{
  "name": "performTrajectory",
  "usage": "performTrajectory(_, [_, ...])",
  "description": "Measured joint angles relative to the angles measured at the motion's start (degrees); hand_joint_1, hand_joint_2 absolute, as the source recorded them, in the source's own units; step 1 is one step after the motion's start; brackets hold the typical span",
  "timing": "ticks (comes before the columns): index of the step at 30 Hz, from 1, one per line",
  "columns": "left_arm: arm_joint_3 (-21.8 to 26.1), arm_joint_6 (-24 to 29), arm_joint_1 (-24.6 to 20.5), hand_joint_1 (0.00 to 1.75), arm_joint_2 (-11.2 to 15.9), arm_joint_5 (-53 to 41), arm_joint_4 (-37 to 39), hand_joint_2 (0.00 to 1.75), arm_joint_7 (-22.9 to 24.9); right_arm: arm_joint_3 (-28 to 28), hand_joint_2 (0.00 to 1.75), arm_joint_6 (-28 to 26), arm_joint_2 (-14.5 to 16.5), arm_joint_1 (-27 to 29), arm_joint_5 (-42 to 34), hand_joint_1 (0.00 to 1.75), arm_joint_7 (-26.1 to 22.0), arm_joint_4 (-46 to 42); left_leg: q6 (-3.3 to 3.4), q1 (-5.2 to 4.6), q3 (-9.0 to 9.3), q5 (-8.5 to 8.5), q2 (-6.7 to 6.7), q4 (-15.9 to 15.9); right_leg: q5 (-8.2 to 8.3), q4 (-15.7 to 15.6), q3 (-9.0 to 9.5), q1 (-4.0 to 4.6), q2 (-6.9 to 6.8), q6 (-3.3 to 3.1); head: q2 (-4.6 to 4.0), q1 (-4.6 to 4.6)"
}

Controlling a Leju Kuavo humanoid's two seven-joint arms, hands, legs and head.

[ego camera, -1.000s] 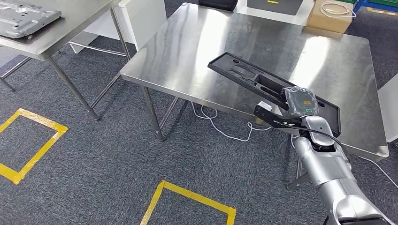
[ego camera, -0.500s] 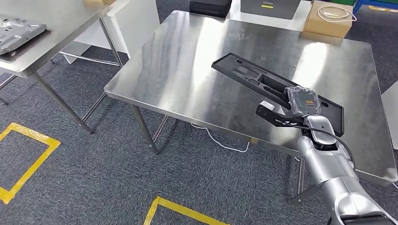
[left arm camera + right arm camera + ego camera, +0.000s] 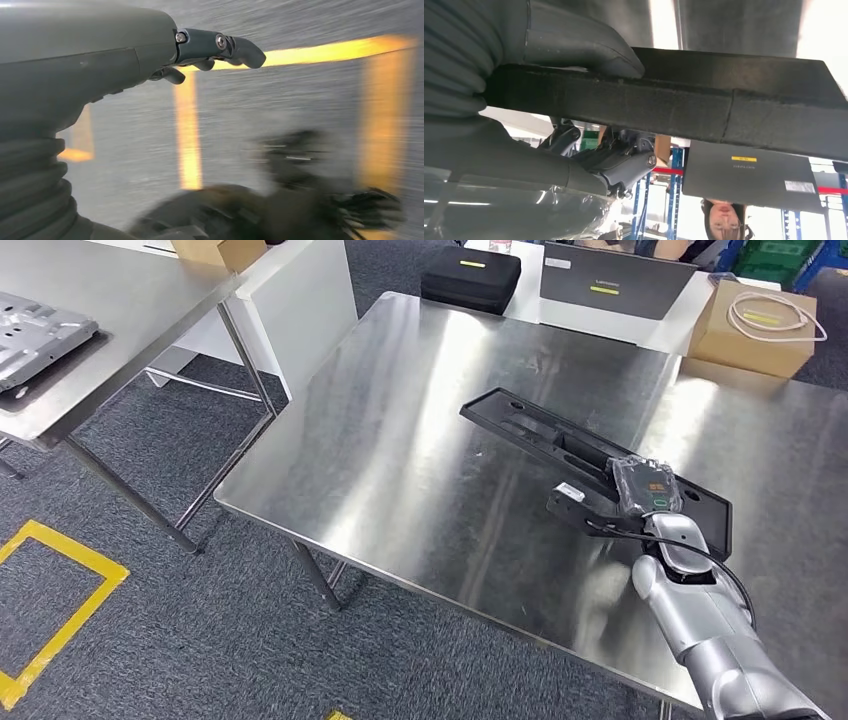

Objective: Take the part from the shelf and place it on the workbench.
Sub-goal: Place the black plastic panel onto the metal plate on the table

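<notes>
Since a second ago the camera has moved closer to the shiny steel workbench (image 3: pixel 420 430), which now takes up more of the head view, and the long flat black plastic part (image 3: pixel 560 440) has come further over its surface. The right hand (image 3: pixel 645 485) grasps the part's near end, thumb on one face and fingers on the other in the right wrist view; whether the part touches the steel is unclear. The left hand (image 3: pixel 210 47) hangs over blurred grey carpet with yellow tape lines (image 3: pixel 187 130), fingers open and holding nothing. Beyond the bench lie a black zipped case (image 3: pixel 470 278) and a cardboard box (image 3: pixel 752 330).
</notes>
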Motion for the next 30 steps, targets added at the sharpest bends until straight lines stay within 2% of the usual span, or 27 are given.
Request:
performTrajectory(1, [0.1,1.4,0.0,0.00,0.1,0.7,0.0,1.75,-3.9,0.0,1.75,0.3,-0.5,1.1,-0.1,1.75,0.1,-0.3,-0.66,0.10,0.15,-1.62,-0.34,1.4,4.68,-1.5,-0.27,-0.37,-0.81,0.68,0.00,0.03])
performTrajectory(2, [0.2,3.0,0.0,0.00,0.1,1.5,-0.1,1.75,-7.1,0.0,1.31,0.5,-1.1,2.1,-0.3,1.31,0.0,-1.1,-1.09,0.22,0.03,-3.06,-0.43,2.8,7.77,-1.6,-0.38,-0.36,-1.38,0.42,-0.01,-0.02])
performTrajectory(3, [0.4,4.6,-0.2,0.00,0.1,2.3,-0.1,1.75,-9.4,-0.1,0.87,0.7,-1.5,2.5,-0.6,0.87,-0.3,-2.2,-1.38,0.47,-0.17,-3.93,-0.24,4.3,8.23,-0.9,-0.38,0.07,-1.43,-0.90,-0.01,-0.06])
performTrajectory(4, [0.6,5.7,-0.5,0.00,0.0,3.2,-0.1,1.75,-10.8,-0.3,0.44,0.8,-1.8,2.4,-0.8,0.44,-0.7,-3.1,-1.61,0.67,-1.05,-3.77,0.18,6.0,7.31,-0.1,-0.03,0.29,-1.08,-2.46,-0.01,-0.37])
performTrajectory(5, [0.9,6.3,-0.8,0.00,-0.2,3.9,-0.1,1.75,-11.6,-0.5,0.00,0.9,-2.2,2.0,-1.0,0.00,-1.0,-3.9,-1.90,0.96,-2.12,-3.22,0.82,8.7,6.64,0.1,0.32,0.41,-0.77,-3.43,-0.01,-0.67])
performTrajectory(6, [1.2,6.5,-1.1,0.00,-0.3,4.6,-0.1,1.31,-12.0,-0.6,0.00,1.0,-2.4,1.3,-1.1,0.00,-1.2,-4.2,-2.32,1.20,-3.91,-2.64,1.41,12.3,6.04,-0.1,1.01,0.55,-0.51,-4.29,-0.01,-0.91])
performTrajectory(7, [1.6,6.6,-1.3,0.00,-0.4,5.1,-0.1,0.87,-12.3,-0.6,0.00,1.0,-2.8,0.8,-1.2,0.00,-1.4,-4.2,-2.81,1.43,-6.32,-2.81,1.83,16.5,5.53,-0.5,1.95,0.58,-0.30,-5.05,-0.01,-1.15])
performTrajectory(8, [1.9,6.5,-1.3,0.00,-0.5,5.4,0.0,0.44,-12.4,-0.6,0.00,1.0,-3.0,0.4,-1.2,0.00,-1.5,-4.2,-3.19,1.64,-8.93,-4.03,2.16,20.3,5.11,-0.8,2.77,0.65,-0.11,-5.65,-0.01,-1.16])
performTrajectory(9, [2.1,6.1,-1.3,0.00,-0.6,5.6,0.0,0.00,-12.3,-0.6,0.00,1.0,-3.0,0.1,-1.2,0.00,-1.6,-4.2,-3.46,1.80,-11.53,-6.04,2.31,23.5,4.71,-1.0,3.42,0.73,0.07,-6.07,-0.01,-1.23])
performTrajectory(10, [2.3,5.7,-1.2,0.00,-0.6,5.6,0.0,0.00,-12.0,-0.5,0.00,1.1,-3.0,-0.1,-1.2,0.00,-1.6,-4.2,-3.55,1.96,-13.82,-7.73,2.35,25.4,4.36,-1.1,3.91,0.73,0.27,-6.27,-0.01,-1.30])
performTrajectory(11, [2.4,5.2,-1.1,0.00,-0.7,5.3,0.0,0.00,-11.5,-0.5,0.00,1.1,-2.9,-0.2,-1.2,0.00,-1.6,-4.2,-3.51,2.10,-15.57,-8.20,2.37,26.1,4.04,-1.1,4.28,0.68,0.50,-6.26,-0.01,-1.37])
performTrajectory(12, [2.4,4.7,-1.1,0.00,-0.7,5.0,0.0,0.00,-10.7,-0.4,0.00,1.2,-2.9,-0.3,-1.3,0.00,-1.6,-4.2,-3.40,2.20,-16.62,-7.08,2.41,25.1,3.73,-1.0,4.64,0.62,0.69,-6.08,-0.01,-1.43])
performTrajectory(13, [2.4,4.5,-1.0,0.00,-0.7,4.7,0.0,0.00,-9.8,-0.3,0.00,1.3,-2.9,-0.4,-1.4,0.00,-1.6,-4.2,-3.23,2.27,-16.68,-4.38,2.47,22.4,3.44,-1.0,5.04,0.54,0.79,-5.82,-0.01,-1.44])
performTrajectory(14, [2.4,4.1,-0.9,0.00,-0.7,4.4,0.0,0.00,-9.0,-0.3,0.00,1.4,-2.9,-0.5,-1.5,0.00,-1.6,-4.2,-3.00,2.30,-16.10,-0.94,2.57,18.7,3.16,-1.1,5.43,0.49,0.84,-5.51,-0.01,-1.44])
performTrajectory(15, [2.4,3.6,-0.8,0.00,-0.7,4.2,0.1,0.00,-8.2,-0.3,0.00,1.5,-3.0,-0.6,-1.6,0.00,-1.6,-4.2,-2.75,2.19,-15.37,1.65,2.69,15.3,2.91,-1.1,5.82,0.51,0.86,-5.17,-0.01,-1.47])
performTrajectory(16, [2.4,3.1,-0.7,0.00,-0.7,4.0,0.1,0.00,-7.7,-0.2,0.00,1.6,-3.0,-0.7,-1.8,0.00,-1.6,-4.2,-2.42,1.95,-14.70,3.06,2.91,12.3,2.70,-1.1,6.06,0.63,0.88,-4.81,-0.01,-1.54])
performTrajectory(17, [2.4,2.6,-0.6,0.00,-0.7,3.8,0.1,0.00,-7.4,-0.2,0.00,1.6,-3.1,-0.7,-1.9,0.00,-1.5,-4.2,-2.13,1.70,-14.31,3.39,3.06,10.7,2.48,-1.1,6.19,0.85,0.87,-4.42,-0.01,-1.61])
performTrajectory(19, [2.3,1.2,-0.4,0.00,-0.9,3.5,0.2,0.00,-7.1,-0.2,0.00,1.6,-3.5,-0.8,-2.2,0.00,-1.5,-4.3,-1.62,1.21,-13.89,2.52,3.10,9.7,2.06,-1.3,6.42,1.40,0.67,-3.52,0.00,-1.51])
performTrajectory(20, [2.3,0.4,-0.3,0.00,-1.0,3.5,0.3,0.00,-6.9,-0.2,0.00,1.6,-3.8,-0.8,-2.3,0.00,-1.5,-4.4,-1.37,1.16,-13.56,2.61,2.96,9.6,1.75,-1.0,6.42,1.54,0.56,-3.11,0.00,-1.39])
performTrajectory(21, [2.3,-0.3,-0.2,0.00,-1.1,3.6,0.3,0.00,-6.8,-0.2,0.00,1.6,-4.0,-0.9,-2.4,0.00,-1.5,-4.6,-1.03,1.09,-13.25,2.69,2.84,9.4,1.19,-0.2,6.10,1.66,0.49,-2.99,0.00,-1.26])
performTrajectory(22, [2.4,-0.8,-0.2,0.00,-1.2,3.6,0.3,0.00,-6.7,-0.2,0.00,1.6,-4.3,-0.9,-2.4,0.00,-1.5,-4.8,-0.60,1.02,-12.94,2.84,2.72,9.2,0.27,1.6,5.30,1.73,0.49,-3.13,-0.01,-1.20])
performTrajectory(23, [2.4,-1.0,-0.1,0.00,-1.2,3.7,0.3,0.00,-6.5,-0.2,0.00,1.7,-4.6,-0.9,-2.5,0.00,-1.4,-4.9,-0.20,0.92,-12.77,2.91,2.62,9.1,-1.23,5.0,3.59,1.74,0.55,-3.55,-0.01,-1.11])
performTrajectory(25, [2.4,-1.1,-0.1,0.00,-1.2,3.6,0.3,0.00,-6.3,-0.2,0.00,1.8,-5.0,-0.8,-2.6,0.00,-1.3,-5.0,0.41,0.48,-12.67,2.76,2.36,9.1,-4.14,13.2,-0.80,2.03,0.77,-4.23,-0.01,-0.95])
performTrajectory(26, [2.3,-1.1,-0.1,0.00,-1.2,3.6,0.3,0.00,-6.2,-0.2,0.00,1.9,-5.1,-0.8,-2.7,0.00,-1.3,-5.1,0.62,0.21,-12.57,2.65,2.22,9.1,-4.80,16.0,-2.53,2.24,0.89,-4.25,-0.01,-0.91])
performTrajectory(27, [2.3,-1.2,-0.1,0.00,-1.2,3.5,0.4,0.00,-6.2,-0.2,0.00,1.9,-5.2,-0.8,-2.7,0.00,-1.3,-5.1,0.79,-0.04,-12.42,2.54,2.11,9.1,-4.59,16.8,-3.21,2.45,0.99,-4.07,0.00,-0.89])
performTrajectory(28, [2.3,-1.2,-0.1,0.00,-1.3,3.5,0.4,0.00,-6.1,-0.2,0.00,1.9,-5.2,-0.7,-2.7,0.00,-1.3,-5.2,0.91,-0.26,-12.24,2.42,2.01,9.1,-3.78,15.9,-2.99,2.65,1.05,-3.83,0.00,-0.88])
performTrajectory(30, [2.3,-1.3,-0.1,0.00,-1.3,3.5,0.4,0.00,-6.1,-0.2,0.00,1.9,-5.4,-0.8,-2.8,0.00,-1.3,-5.4,1.05,-0.57,-11.73,2.09,1.78,9.2,-0.76,9.7,-0.18,2.96,1.06,-3.49,0.00,-0.88])
